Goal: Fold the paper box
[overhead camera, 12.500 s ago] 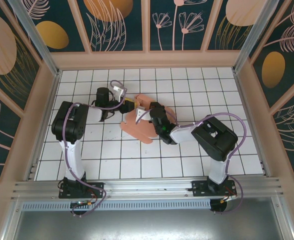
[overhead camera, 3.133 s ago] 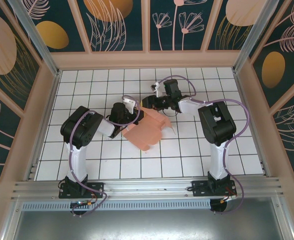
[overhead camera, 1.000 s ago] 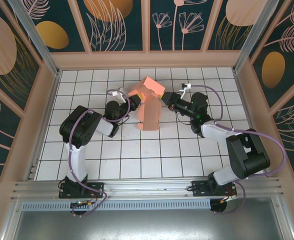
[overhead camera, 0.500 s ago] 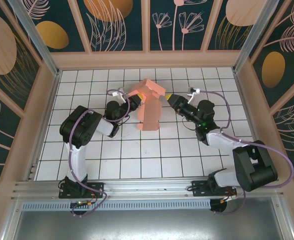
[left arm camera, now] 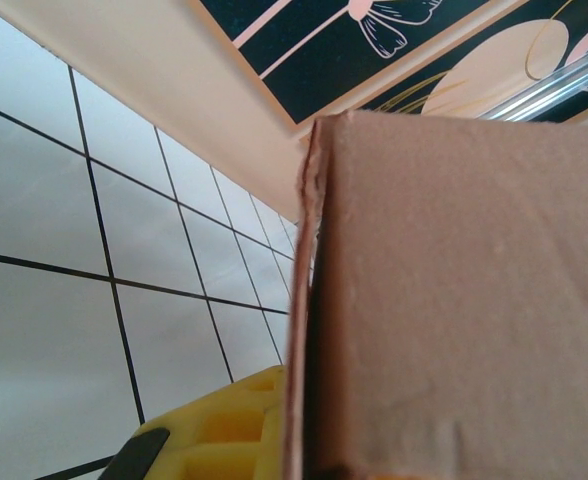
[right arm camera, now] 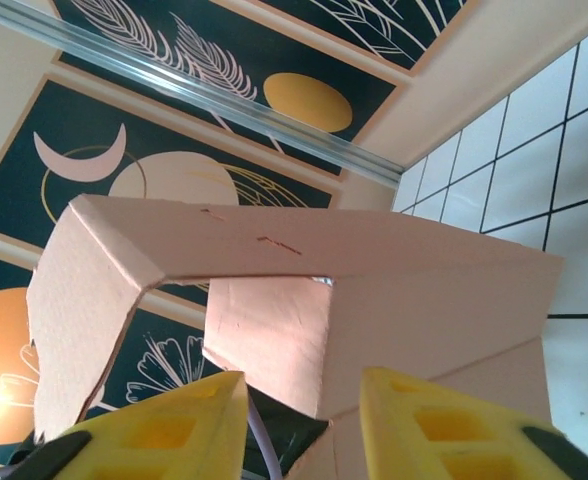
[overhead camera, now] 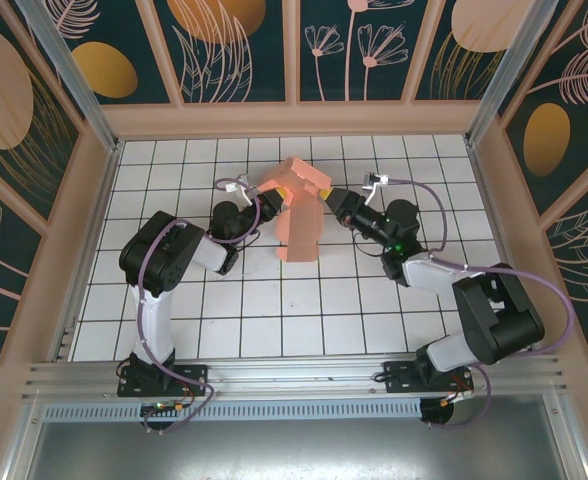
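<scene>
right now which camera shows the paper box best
The top external view: it takes in the whole outline of the half-folded paper box on the tiled table. The right wrist view has it close up, folded panels with a gap between them. The left wrist view gives one flat face and a card edge.

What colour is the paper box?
The paper box is salmon pink, best seen in the top view.

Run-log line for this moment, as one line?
salmon-pink card paper box: part-formed, upright | left gripper: shut on its left side | right gripper: open, at its right side
</scene>
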`<state>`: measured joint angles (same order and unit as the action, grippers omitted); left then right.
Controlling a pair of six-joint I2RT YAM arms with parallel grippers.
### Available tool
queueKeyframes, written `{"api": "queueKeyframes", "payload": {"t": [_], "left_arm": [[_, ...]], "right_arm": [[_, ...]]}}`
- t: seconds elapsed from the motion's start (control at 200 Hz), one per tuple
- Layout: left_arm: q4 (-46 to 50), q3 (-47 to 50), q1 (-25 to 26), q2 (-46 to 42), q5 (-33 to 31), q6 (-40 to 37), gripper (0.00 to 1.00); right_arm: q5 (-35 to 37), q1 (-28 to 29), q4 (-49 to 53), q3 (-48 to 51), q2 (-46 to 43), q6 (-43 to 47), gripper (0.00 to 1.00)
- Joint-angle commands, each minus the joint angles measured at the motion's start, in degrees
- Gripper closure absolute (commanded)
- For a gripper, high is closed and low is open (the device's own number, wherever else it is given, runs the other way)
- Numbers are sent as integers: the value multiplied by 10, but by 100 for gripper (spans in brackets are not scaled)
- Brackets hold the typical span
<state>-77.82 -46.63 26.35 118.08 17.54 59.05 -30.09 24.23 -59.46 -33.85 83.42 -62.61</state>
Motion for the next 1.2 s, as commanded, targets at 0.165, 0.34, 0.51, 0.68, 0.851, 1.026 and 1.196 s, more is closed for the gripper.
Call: {"api": "queueKeyframes", "payload": {"t": [0.165,0.34,0.51,0.68,0.851,1.026,1.196], "left_arm": [[-15,-9,-2,0,8,0,100],[-13,-9,-2,1,7,-3,100],[2,-10,-2,2,4,-12,100],[6,-10,-2,0,3,-16,100],[13,-10,-2,-1,-1,-22,100],[19,-11,-2,1,-2,-24,100],[22,-12,-2,2,-3,-26,100]], "right_arm": [[-2,7,13,-36,22,0,75],[8,10,62,-43,19,21,81],[7,15,94,-56,21,39,74],[22,16,124,-61,21,50,83],[37,16,152,-61,12,59,100],[37,16,153,-62,10,60,92],[39,16,154,-61,12,60,82]]}}
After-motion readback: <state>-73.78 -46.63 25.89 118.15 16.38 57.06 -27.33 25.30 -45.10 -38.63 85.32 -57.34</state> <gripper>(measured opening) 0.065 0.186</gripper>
